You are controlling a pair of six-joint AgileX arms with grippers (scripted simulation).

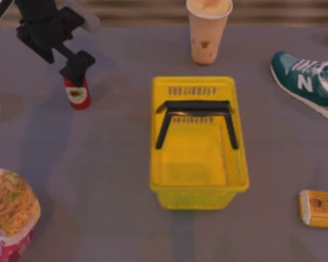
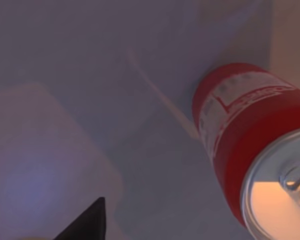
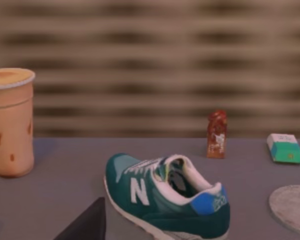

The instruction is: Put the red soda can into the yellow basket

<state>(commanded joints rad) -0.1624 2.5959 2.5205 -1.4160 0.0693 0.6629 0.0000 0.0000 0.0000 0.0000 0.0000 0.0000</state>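
Top view: the left gripper hangs directly above the red soda can, which stands upright on the table left of the yellow basket; I cannot tell whether its fingers are apart. An off-centre descent could topple the can. The basket's black handles lie folded across its opening and could catch the can on the drop. A paper cup, teal sneaker, noodle bowl and small orange box sit clear of the path.

Left wrist view: the can is close, one dark fingertip showing.

Right wrist view: the right arm is parked off by the sneaker; only one fingertip shows, so its gripper cannot be read.
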